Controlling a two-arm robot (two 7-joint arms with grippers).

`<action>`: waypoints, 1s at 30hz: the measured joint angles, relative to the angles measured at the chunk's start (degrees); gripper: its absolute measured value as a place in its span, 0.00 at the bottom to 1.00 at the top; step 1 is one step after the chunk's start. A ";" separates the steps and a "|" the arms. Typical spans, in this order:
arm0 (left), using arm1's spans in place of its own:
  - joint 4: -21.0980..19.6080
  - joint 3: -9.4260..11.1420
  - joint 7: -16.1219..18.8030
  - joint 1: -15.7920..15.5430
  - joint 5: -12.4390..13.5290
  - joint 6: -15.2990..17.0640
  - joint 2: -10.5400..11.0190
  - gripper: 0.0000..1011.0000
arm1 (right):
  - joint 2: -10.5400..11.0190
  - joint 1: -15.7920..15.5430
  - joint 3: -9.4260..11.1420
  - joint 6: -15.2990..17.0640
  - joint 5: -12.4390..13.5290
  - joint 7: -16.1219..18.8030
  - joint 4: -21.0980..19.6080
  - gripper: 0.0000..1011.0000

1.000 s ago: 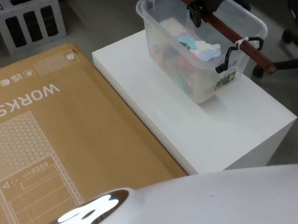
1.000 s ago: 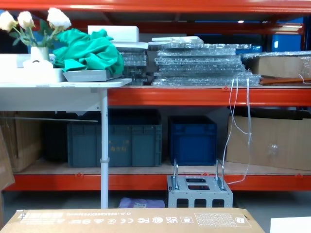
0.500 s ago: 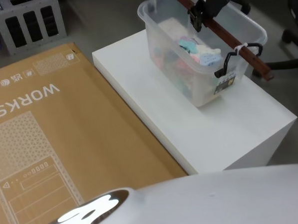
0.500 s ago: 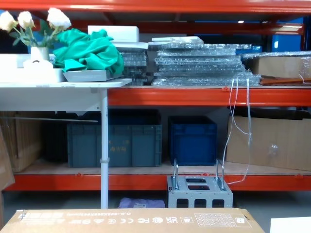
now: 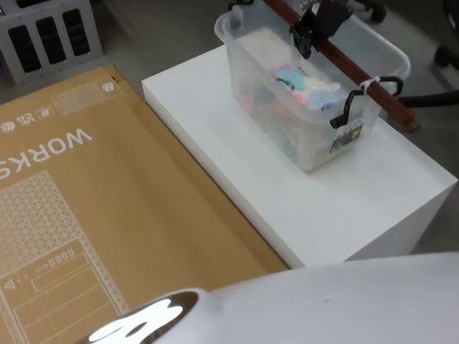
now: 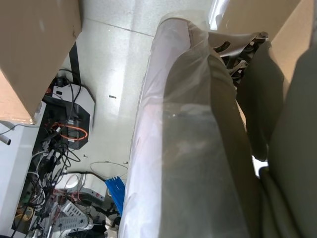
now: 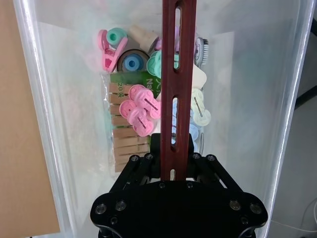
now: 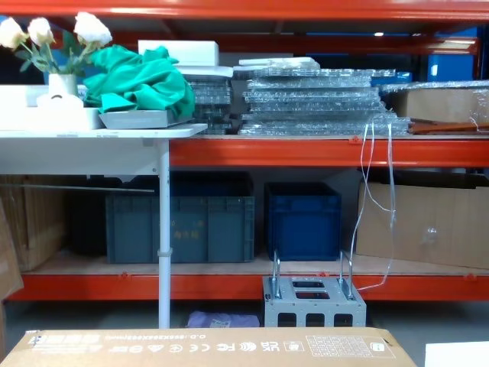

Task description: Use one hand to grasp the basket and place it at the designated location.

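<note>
**Right gripper clamped on the basket's wooden handle**

The right gripper (image 7: 173,171) has its black fingers closed tight on the reddish-brown wooden bar handle (image 7: 177,74), gripping it near the middle of its length. In the head view the same gripper (image 5: 308,31) sits above the middle of the basket (image 5: 306,98), with the handle (image 5: 339,62) running diagonally across the open top.

The 1 basket, a clear plastic tub, is over the far part of the white bench (image 5: 307,191); whether its base touches the top is hard to tell. 1 white zip tie (image 5: 371,82) shows near the handle's near end. Inside lie pastel pegs (image 7: 141,111) in pink, mint and cream, and a pack of wooden pegs (image 7: 124,134).

1 large cardboard box (image 5: 86,226) lies just beside the bench on its left.
</note>
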 joint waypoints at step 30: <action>0.03 0.00 0.00 0.00 0.02 0.00 0.00 0.00 | -1.42 -4.75 2.28 0.11 -1.48 -1.49 1.37 0.23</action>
